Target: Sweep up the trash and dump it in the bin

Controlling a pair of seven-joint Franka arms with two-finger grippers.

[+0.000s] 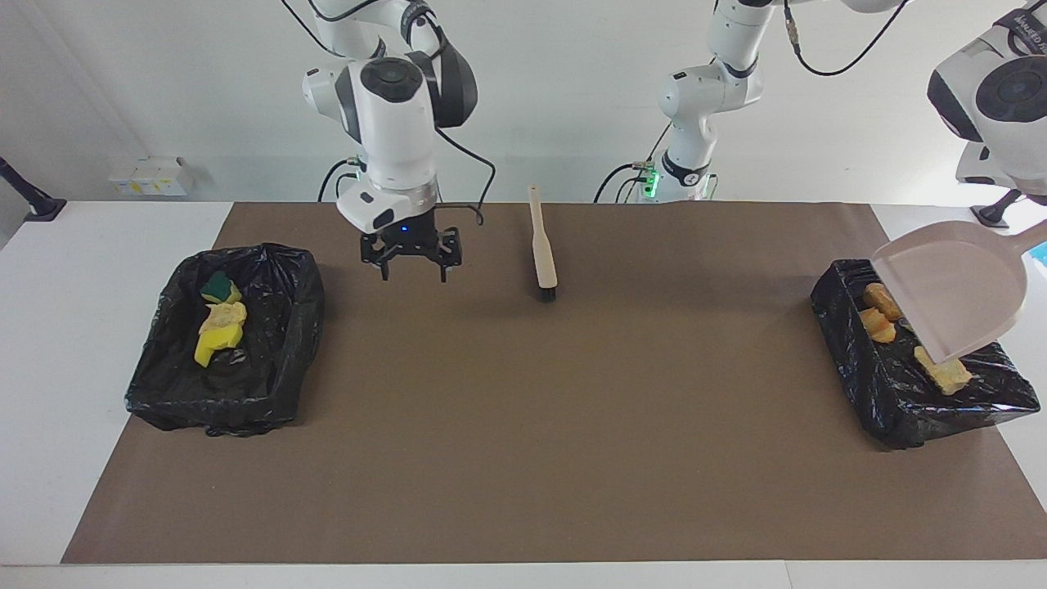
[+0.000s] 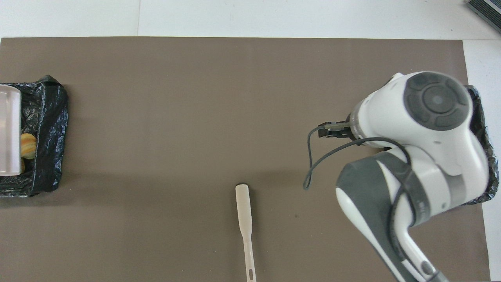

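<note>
In both black-lined bins [image 1: 924, 384]: yellow, beige, orange trash [image 1: 219, 323]; right gripper [image 1: 413, 266] spread empty; left clamps dustpan [image 1: 953, 286]

1. We see a plain white wall [image 1: 589, 90], evenly lit, no hard shadows on it.
2. White table [image 1: 90, 327] with a brown mat [image 1: 523, 425] covering most of its top.
3. Mat leaves white table strips bare at both ends and along the edge farthest from the robots.
4. Small white box [image 1: 149, 176] with yellow labels sits by the wall.
5. Black stand foot [image 1: 37, 204] near that box.
</note>
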